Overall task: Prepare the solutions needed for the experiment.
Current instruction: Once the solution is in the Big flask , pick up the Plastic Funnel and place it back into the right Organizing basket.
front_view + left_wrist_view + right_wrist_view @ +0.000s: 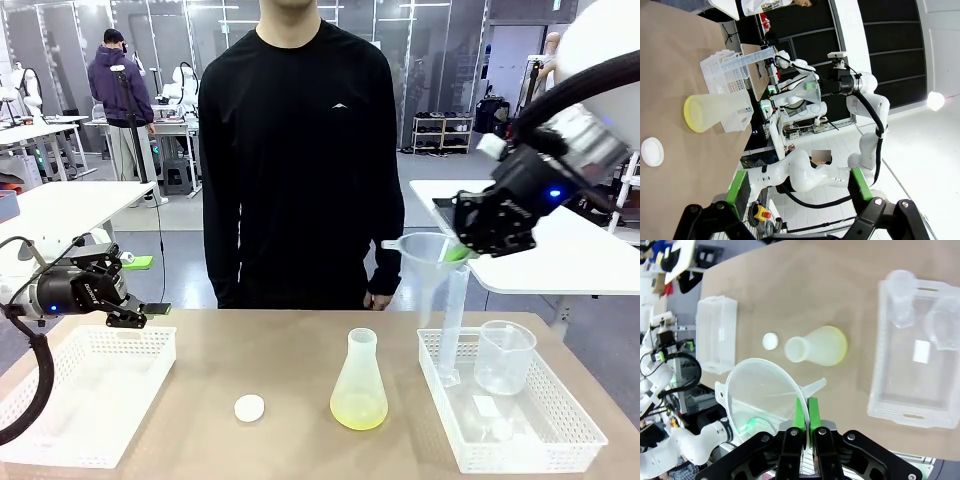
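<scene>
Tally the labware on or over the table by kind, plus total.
White plastic mesh trays: 2
Translucent conical flask with pale yellow-green liquid: 1
Clear plastic funnel: 1
Clear beaker: 1
Clear graduated cylinder: 1
White round cap: 1
Total: 7

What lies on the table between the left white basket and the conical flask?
The white round cap, on otherwise bare tabletop between basket and flask, as the front view shows.

Two baskets [100,332] [530,456]; one flask [359,385], one funnel [425,255], one beaker [504,358], one cylinder [452,330], one cap [249,407].
</scene>
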